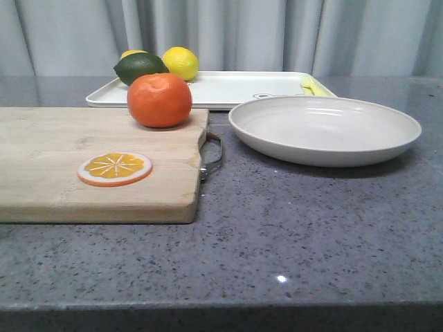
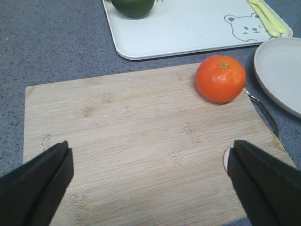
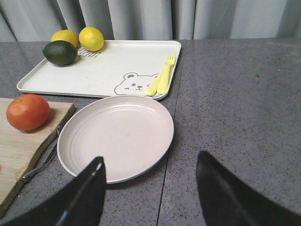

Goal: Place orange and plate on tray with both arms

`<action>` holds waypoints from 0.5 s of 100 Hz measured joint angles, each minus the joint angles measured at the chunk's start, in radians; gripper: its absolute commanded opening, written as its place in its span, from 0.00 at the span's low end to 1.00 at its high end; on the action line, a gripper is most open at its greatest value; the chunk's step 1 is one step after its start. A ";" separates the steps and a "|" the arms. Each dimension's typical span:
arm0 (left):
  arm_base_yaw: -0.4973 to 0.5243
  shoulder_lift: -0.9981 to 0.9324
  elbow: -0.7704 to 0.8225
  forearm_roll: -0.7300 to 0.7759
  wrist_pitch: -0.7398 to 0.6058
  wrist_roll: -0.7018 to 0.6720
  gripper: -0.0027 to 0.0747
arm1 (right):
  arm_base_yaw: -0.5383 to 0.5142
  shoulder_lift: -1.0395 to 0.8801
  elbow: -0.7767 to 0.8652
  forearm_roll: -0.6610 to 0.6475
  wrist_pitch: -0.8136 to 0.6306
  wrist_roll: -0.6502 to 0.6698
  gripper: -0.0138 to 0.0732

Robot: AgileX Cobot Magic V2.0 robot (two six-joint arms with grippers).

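While the front view shows neither, both wrist views show each pincer [image 2: 149, 176] [image 3: 150, 190] spread open.

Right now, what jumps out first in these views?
The orange sits on the far right corner of the cutting board, bright against the wood, with an orange slice nearer the front. Right of the board lies the empty plate, and behind both the tray holds lemons, a lime and yellow cutlery.
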 measured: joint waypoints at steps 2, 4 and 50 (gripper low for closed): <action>0.000 0.000 0.000 -0.003 -0.003 0.000 0.87 | 0.000 0.000 0.000 0.000 0.000 0.000 0.68; 0.000 0.000 0.000 -0.005 -0.006 0.000 0.86 | 0.000 0.000 0.000 0.000 0.000 0.000 0.68; 0.000 0.085 -0.018 -0.421 -0.059 0.495 0.86 | 0.000 0.000 0.000 -0.002 -0.012 0.000 0.68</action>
